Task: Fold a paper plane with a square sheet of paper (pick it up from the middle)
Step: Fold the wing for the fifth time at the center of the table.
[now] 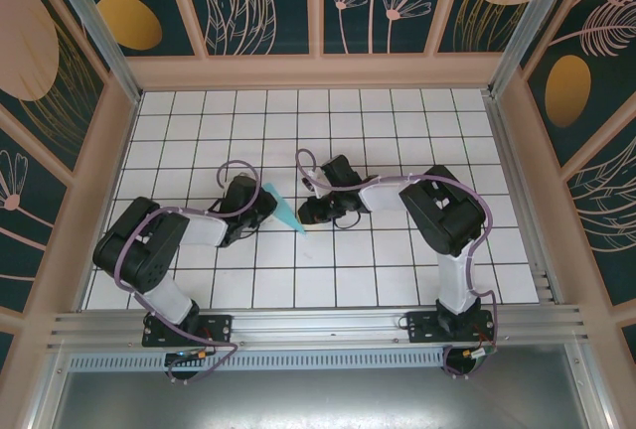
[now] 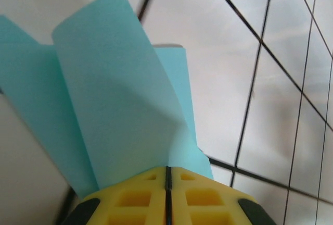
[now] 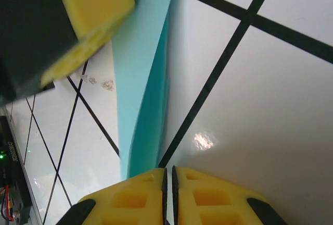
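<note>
The light-blue paper plane (image 1: 285, 209) is a slim pointed shape on the white grid table, between the two grippers. My left gripper (image 1: 263, 206) is at its left side. In the left wrist view the yellow fingers (image 2: 135, 199) are pressed together on the paper (image 2: 114, 95), whose two flaps spread upward from the jaws of my left gripper (image 2: 167, 170). My right gripper (image 1: 310, 214) is at the pointed near end. Its jaws (image 3: 168, 170) are shut with a hairline gap, and the folded paper (image 3: 143, 89) runs down to its left fingertip, not visibly between the pads.
The tiled table (image 1: 397, 121) is boxed in by pinkish walls at the left (image 1: 119, 151), right and back. An aluminium rail (image 1: 318, 325) runs along the near edge by the arm bases. Open tiles lie behind and in front of the grippers.
</note>
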`<state>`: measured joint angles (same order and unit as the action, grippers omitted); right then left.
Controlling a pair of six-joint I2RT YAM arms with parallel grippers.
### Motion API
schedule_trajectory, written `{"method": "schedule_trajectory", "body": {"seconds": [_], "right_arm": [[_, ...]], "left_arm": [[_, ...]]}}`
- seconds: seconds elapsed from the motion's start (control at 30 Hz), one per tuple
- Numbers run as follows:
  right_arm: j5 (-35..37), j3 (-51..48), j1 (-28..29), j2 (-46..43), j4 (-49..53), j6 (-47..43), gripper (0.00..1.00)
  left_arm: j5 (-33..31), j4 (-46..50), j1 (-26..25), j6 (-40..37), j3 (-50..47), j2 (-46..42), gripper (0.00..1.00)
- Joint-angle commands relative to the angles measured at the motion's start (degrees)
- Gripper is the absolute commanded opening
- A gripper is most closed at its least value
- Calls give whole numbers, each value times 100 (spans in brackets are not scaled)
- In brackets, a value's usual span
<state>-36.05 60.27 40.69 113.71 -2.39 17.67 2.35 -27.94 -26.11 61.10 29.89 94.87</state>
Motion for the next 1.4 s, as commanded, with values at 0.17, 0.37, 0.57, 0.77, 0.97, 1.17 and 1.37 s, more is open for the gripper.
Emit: {"method": "schedule_trajectory", "body": {"seconds": [0.17,0.37,0.57,0.77,0.97,1.17,1.37], "right_arm": [[507,-309,45,159,678,-95,14],[629,2,69,-637,526,181,14],[681,333,383,-703,504,267,14],[532,608,610,-324,336,412,13],[651,761,660,130,469,370,10],[757,561,615,326,544,312,10],[766,283,590,436,642,231,10]], "left_arm": [[-204,259,361,-403,52,155,11],[568,-207,353,-587,-61,253,8],[1272,-519,245,-674,-265,136,7],[1441,-510,38,-745,-273,77,7],[1338,-408,0,-799,-204,6,8],[829,-293,9,-755,-93,-91,10],[448,-406,155,-693,-87,-13,11]]}}
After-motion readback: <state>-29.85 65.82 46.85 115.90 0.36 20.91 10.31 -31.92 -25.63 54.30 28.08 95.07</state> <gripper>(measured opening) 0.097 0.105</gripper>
